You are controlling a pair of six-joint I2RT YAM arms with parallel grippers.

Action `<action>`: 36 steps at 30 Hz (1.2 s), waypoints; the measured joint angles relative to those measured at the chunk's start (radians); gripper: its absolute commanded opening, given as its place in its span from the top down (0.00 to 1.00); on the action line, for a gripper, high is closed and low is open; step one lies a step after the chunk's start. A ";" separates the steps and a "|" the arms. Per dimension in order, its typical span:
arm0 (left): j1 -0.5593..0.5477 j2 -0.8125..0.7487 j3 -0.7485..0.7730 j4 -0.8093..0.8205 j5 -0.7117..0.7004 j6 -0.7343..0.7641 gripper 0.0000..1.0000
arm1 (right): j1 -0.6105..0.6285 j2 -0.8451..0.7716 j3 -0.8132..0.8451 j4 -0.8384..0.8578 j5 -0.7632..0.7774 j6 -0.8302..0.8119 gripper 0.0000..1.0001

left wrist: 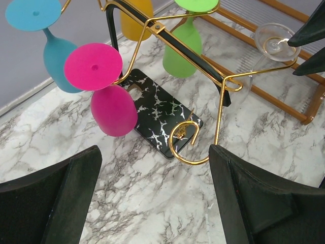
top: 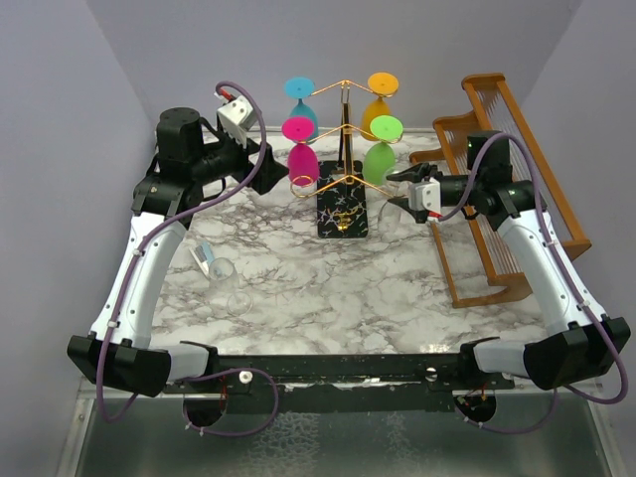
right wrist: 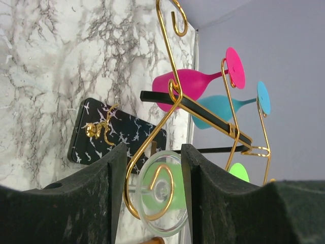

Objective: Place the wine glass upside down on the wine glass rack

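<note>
Here, a clear wine glass hangs upside down from a lower hook of the gold wire rack, on the side toward the right arm; the placing looks all but done.
The right claw stands spread, one finger to each side of the glass's foot. Whether it touches the foot cannot be told, and drawing it clear seems the only step left. The left claw is spread wide and empty. Count: one gold rack; five glasses hung on it, namely a blue glass, a yellow glass, a pink glass, a green glass and the clear one; one wooden rack; at least one spare clear glass lying on the bench.
</note>
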 measured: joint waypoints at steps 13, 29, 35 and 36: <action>0.000 0.000 -0.009 -0.006 0.000 0.017 0.11 | 0.000 -0.005 0.000 -0.038 -0.099 0.010 0.49; 0.000 -0.033 0.077 -0.532 0.006 0.522 0.11 | 0.000 -0.121 0.007 -0.119 -0.066 0.082 0.19; 0.000 -0.100 0.098 -0.763 -0.064 0.714 0.14 | 0.000 -0.182 0.007 -0.128 0.036 0.187 0.07; 0.000 -0.112 0.089 -0.790 -0.078 0.736 0.16 | 0.000 -0.192 0.007 -0.128 0.051 0.201 0.03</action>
